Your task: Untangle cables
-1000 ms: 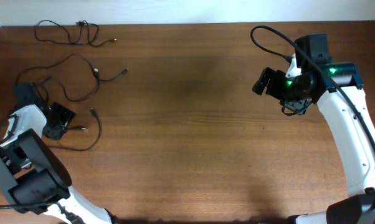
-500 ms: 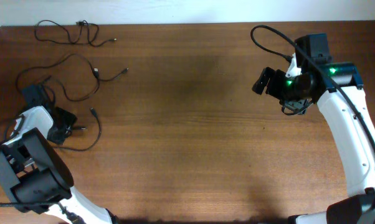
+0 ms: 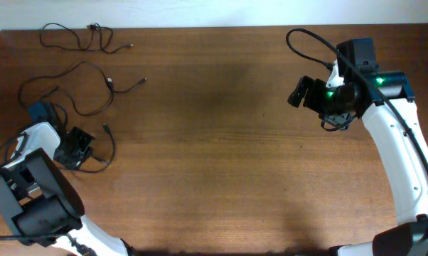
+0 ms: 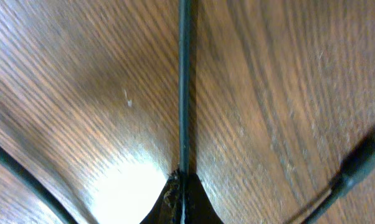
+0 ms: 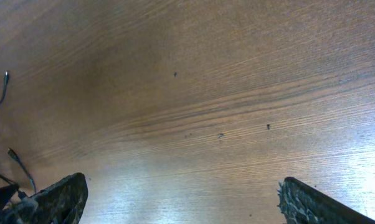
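We see a wooden table [image 4: 275,93], its smooth grain faintly glossy, and a thin, matt black, plastic-coated cable [image 4: 184,81].

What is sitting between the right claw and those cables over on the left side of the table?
Nothing visible. Only bare wooden table lies between the open right gripper and the cables. The left gripper is down among them, shut on one cable.

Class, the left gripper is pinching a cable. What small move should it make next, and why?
Probably pull the left gripper slowly toward the table's bare middle: it is shut on a black cable running straight ahead, and other strands lie close on both sides.
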You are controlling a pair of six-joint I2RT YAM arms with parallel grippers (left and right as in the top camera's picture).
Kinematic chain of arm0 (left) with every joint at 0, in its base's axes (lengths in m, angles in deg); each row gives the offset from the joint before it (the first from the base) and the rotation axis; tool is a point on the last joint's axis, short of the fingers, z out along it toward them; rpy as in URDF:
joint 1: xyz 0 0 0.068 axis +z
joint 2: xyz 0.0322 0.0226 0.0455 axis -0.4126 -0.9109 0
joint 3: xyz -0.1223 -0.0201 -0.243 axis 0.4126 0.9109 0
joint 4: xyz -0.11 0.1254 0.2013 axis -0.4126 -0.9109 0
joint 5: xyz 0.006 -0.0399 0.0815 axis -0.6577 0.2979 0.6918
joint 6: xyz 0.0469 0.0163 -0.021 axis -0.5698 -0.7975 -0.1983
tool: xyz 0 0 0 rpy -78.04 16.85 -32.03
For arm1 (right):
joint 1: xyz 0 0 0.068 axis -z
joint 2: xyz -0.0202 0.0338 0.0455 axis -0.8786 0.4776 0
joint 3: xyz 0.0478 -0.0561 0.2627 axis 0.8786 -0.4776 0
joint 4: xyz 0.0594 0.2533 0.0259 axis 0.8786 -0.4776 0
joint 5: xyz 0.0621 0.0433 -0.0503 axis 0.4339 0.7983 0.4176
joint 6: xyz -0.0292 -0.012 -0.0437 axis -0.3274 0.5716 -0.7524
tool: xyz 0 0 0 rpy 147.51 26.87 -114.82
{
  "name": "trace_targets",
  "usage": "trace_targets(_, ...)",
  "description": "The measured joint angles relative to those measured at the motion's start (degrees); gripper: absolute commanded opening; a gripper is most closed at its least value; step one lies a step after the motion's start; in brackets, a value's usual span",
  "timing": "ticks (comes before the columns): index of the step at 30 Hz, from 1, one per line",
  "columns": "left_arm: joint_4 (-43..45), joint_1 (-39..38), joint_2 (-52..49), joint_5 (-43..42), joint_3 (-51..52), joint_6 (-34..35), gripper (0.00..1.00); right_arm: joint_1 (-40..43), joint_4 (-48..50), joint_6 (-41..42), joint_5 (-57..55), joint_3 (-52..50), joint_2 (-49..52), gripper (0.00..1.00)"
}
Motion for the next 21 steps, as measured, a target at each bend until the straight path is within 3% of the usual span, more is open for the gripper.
trace_targets(9,-8.02,0.11,0.0,-4.22,0.07,0.0,0.0,0.0,0.26,-0.07,0.0,0.0,0.0,0.98)
trace_targets(11,-10.01,0.11,0.0,-3.34,0.07,0.02,0.22,0.0,0.28,-0.09,0.0,0.0,0.0,0.99)
trace_targets(12,-10.4,0.11,0.0,-2.97,0.07,0.2,0.94,0.0,0.26,-0.07,0.0,0.0,0.0,0.99)
trace_targets(13,-10.51,0.11,0.0,-2.6,0.11,0.26,1.0,0.0,0.26,-0.09,0.02,0.0,0.0,0.99)
trace_targets(18,-9.38,0.15,0.33,-2.47,-0.66,0.48,0.99,0.0,0.2,-0.11,0.02,0.0,0.0,0.99)
trace_targets(21,-8.96,0.42,0.55,-1.97,-1.97,0.42,0.93,0.0,0.09,-0.09,0.02,0.0,0.0,0.99)
